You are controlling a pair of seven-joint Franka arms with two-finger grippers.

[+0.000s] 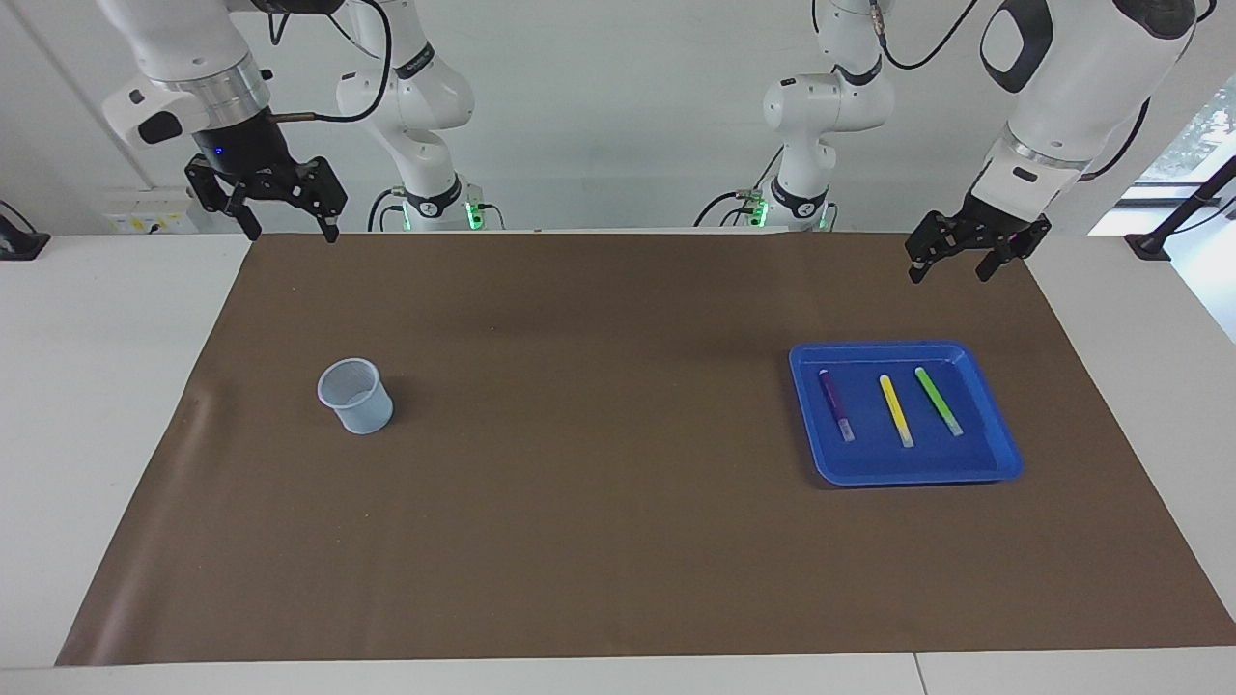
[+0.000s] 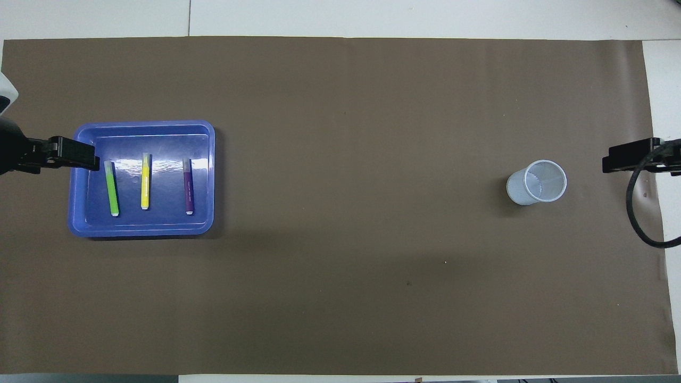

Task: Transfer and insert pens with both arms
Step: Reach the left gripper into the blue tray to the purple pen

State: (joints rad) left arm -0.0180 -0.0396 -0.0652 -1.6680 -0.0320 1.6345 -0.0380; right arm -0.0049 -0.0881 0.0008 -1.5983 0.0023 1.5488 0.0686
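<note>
Three pens lie side by side in a blue tray (image 1: 908, 475) toward the left arm's end of the table: purple (image 1: 836, 405), yellow (image 1: 895, 410) and bright green (image 1: 939, 401). In the overhead view they show as green (image 2: 111, 189), yellow (image 2: 144, 182) and purple (image 2: 188, 186) in the tray (image 2: 141, 230). My left gripper (image 1: 954, 268) is open and empty. It is raised and touches nothing. In the overhead view the left gripper (image 2: 80, 157) overlaps the tray's outer rim. My right gripper (image 1: 288, 230) is open, empty and raised over the mat's edge at the right arm's end (image 2: 617, 157).
A pale blue mesh cup (image 1: 356, 396) stands upright on the brown mat (image 1: 599, 483) toward the right arm's end, also in the overhead view (image 2: 537, 182). The white table (image 1: 97, 386) extends past the mat on all sides.
</note>
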